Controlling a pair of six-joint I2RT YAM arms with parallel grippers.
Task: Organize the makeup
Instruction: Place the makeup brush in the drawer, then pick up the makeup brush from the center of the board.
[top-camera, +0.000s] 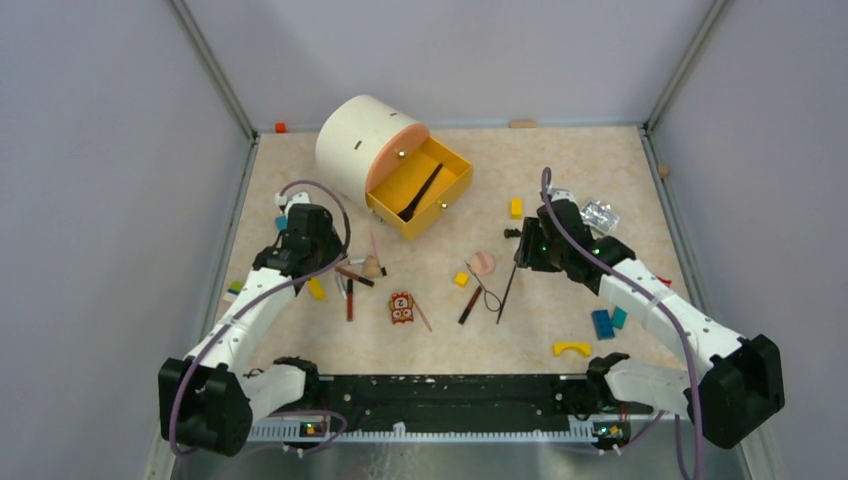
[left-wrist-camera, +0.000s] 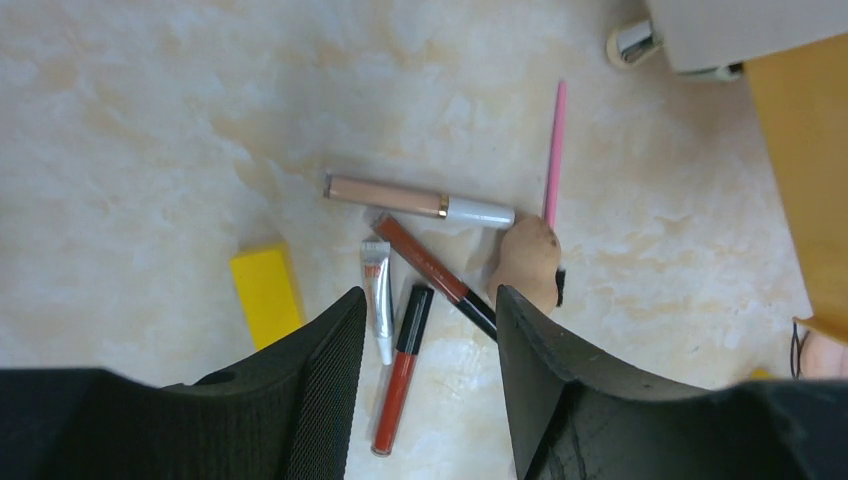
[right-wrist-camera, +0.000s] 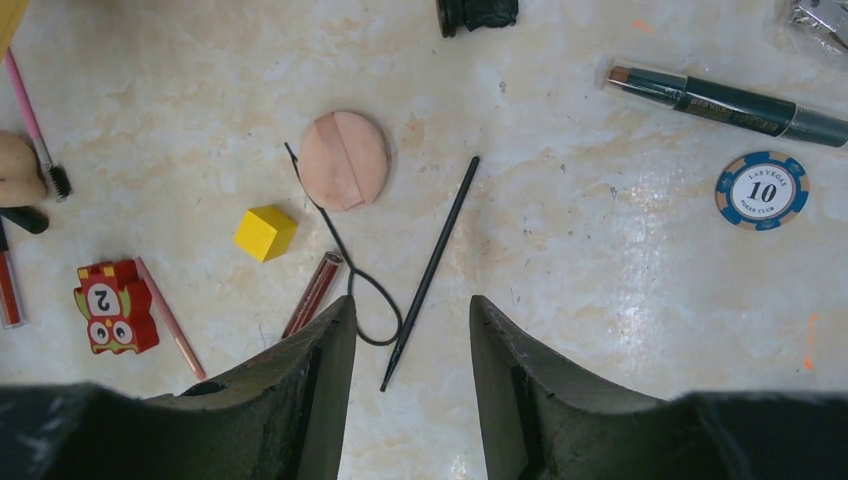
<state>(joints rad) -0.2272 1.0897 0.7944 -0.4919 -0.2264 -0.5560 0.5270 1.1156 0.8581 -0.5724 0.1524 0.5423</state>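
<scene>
My left gripper (left-wrist-camera: 430, 292) is open above a cluster of makeup (top-camera: 355, 275): a red lip gloss (left-wrist-camera: 400, 385), a silver tube (left-wrist-camera: 377, 290), a brown-red pencil (left-wrist-camera: 435, 275), a peach tube (left-wrist-camera: 415, 198), a pink stick (left-wrist-camera: 554, 150) and a tan sponge (left-wrist-camera: 528, 260). My right gripper (right-wrist-camera: 411, 299) is open above a thin black stick (right-wrist-camera: 432, 268) and a black wire loop (right-wrist-camera: 360, 290). A round peach puff (right-wrist-camera: 343, 160), a brown-red tube (right-wrist-camera: 312, 293) and a pink pencil (right-wrist-camera: 170, 318) lie nearby. A black brush (top-camera: 422, 192) lies in the yellow drawer (top-camera: 455, 185).
The white round organizer (top-camera: 355, 145) stands at the back left with its drawer pulled open. A red toy figure (right-wrist-camera: 115, 305), yellow blocks (right-wrist-camera: 265, 232), a poker chip (right-wrist-camera: 762, 190), a dark green pen (right-wrist-camera: 730, 105) and blue blocks (top-camera: 605, 322) are scattered around.
</scene>
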